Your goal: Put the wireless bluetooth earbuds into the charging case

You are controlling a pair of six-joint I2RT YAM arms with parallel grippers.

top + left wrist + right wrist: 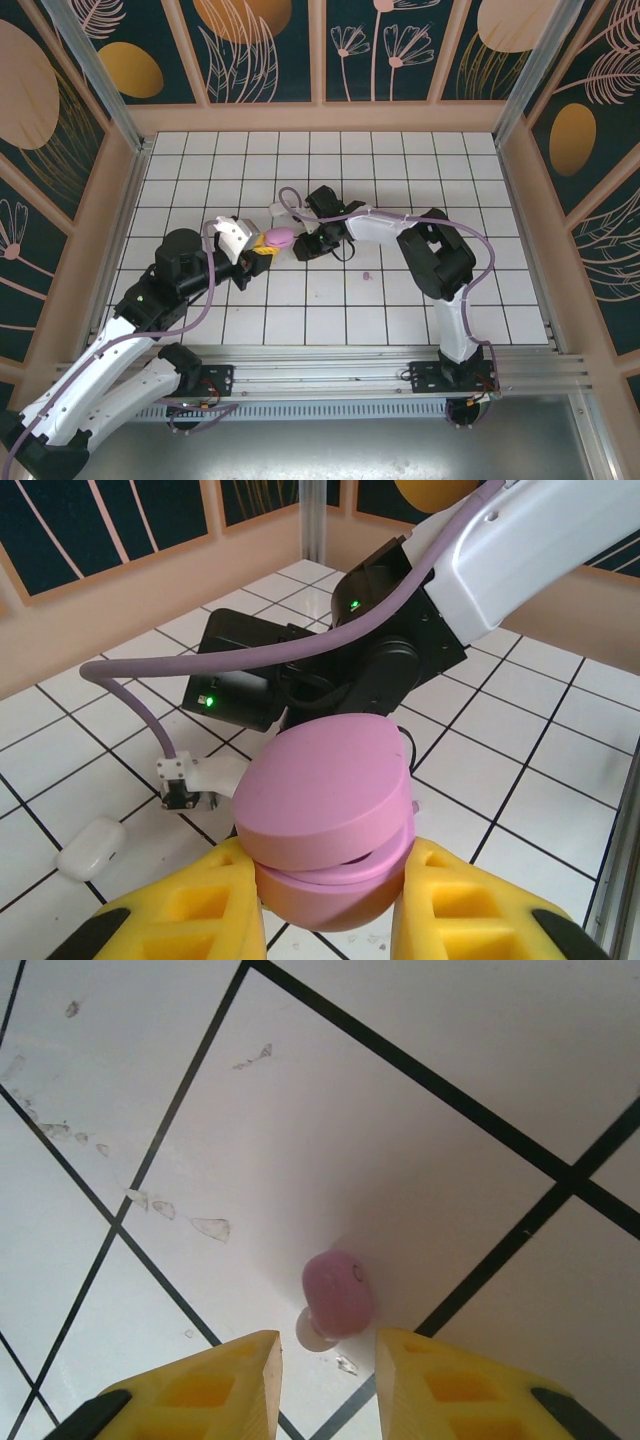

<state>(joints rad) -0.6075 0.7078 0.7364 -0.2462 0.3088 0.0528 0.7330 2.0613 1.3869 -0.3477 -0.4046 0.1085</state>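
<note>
lying on a white tile of the worktop (450,1110), a pale purple earbud (338,1295) shows in the right wrist view with its small white tip turned toward the camera. it sits just ahead of the gap between the yellow fingers (210,1390) of the right end effector (328,1365). those fingers stand apart with nothing between them, and they do not touch the earbud.

from above, a small purple piece (366,274) rests on a tile near the right arm, well apart from both end effectors. whether it is the same earbud i cannot tell.

the purple charging case (325,810) is clamped between the yellow fingers of the left end effector (330,905) and held off the tiles. its lid sits slightly askew over the lower half. in the top view the case lies between the two end effectors, which face each other near the middle of the worktop.

behind the case, in the left wrist view, stands the right arm's black wrist (300,670) with two green lights and a purple cable (130,680). a closed white case (90,847) lies on the tiles at the lower left of that view.
</note>
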